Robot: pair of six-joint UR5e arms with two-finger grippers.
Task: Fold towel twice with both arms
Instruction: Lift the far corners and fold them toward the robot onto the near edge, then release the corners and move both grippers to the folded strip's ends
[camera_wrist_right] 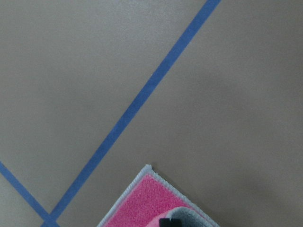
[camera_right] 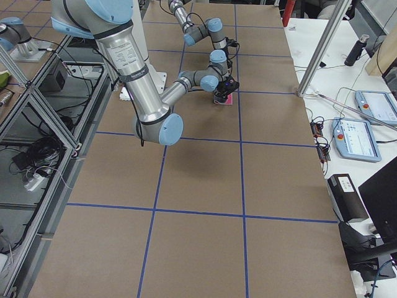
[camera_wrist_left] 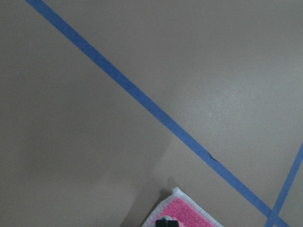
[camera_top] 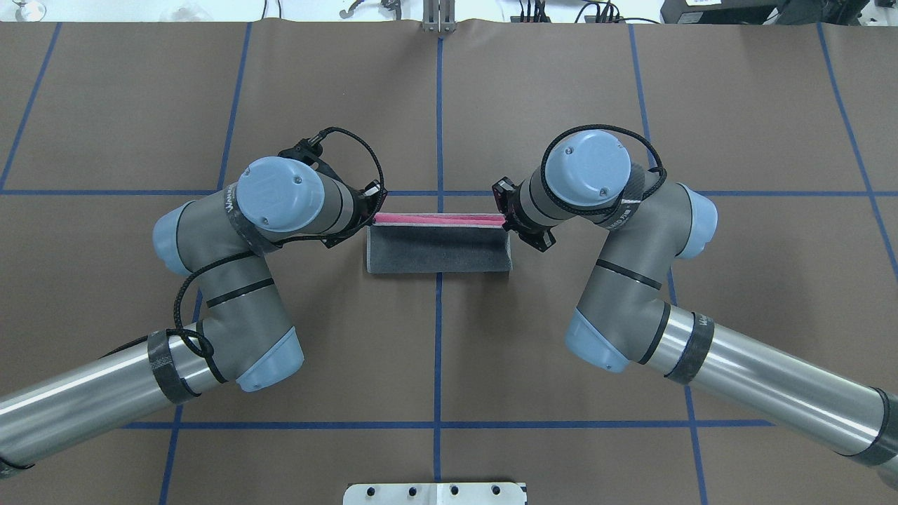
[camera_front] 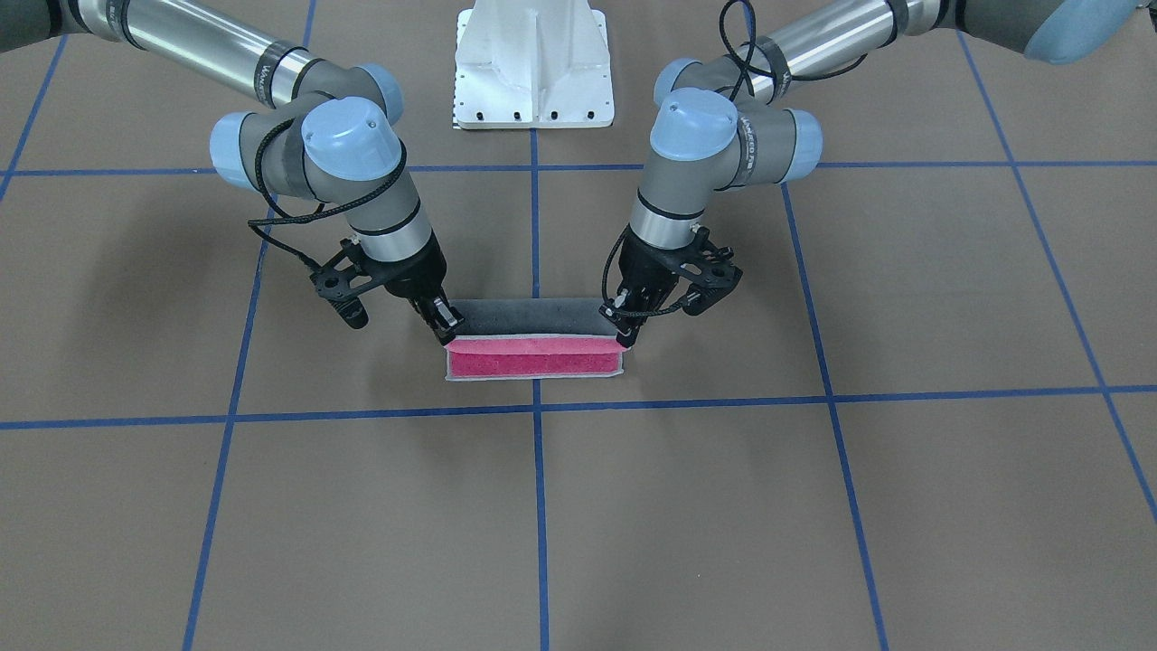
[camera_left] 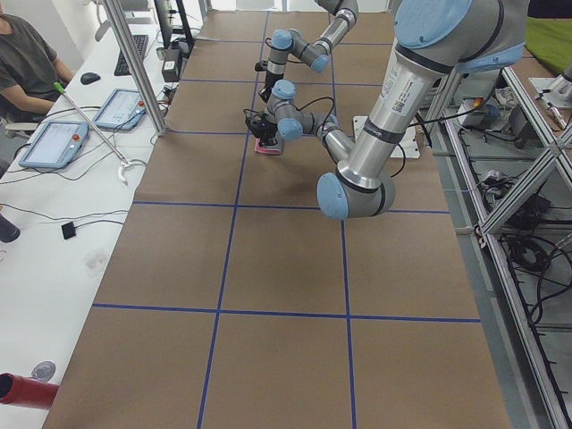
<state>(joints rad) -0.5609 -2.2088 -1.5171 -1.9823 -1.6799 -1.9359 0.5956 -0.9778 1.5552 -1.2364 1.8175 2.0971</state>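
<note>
A robotics lab, judging by the blue-taped table [camera_left: 286, 268], teach pendants [camera_left: 54, 143], aluminium framing [camera_left: 132, 63] and loose cables [camera_right: 37, 155].

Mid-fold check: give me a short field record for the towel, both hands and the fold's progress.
towel: on the table, grey flap folded over pink face, a pink strip uncovered along the operators' side
left hand: shut on one flap corner
right hand: shut on the other flap corner
fold: first looks nearly closed, second not started

The towel [camera_front: 533, 362] lies half folded, grey over pink, corners pinched by left fingers [camera_front: 623, 333] and right fingers [camera_front: 446, 318].
</note>
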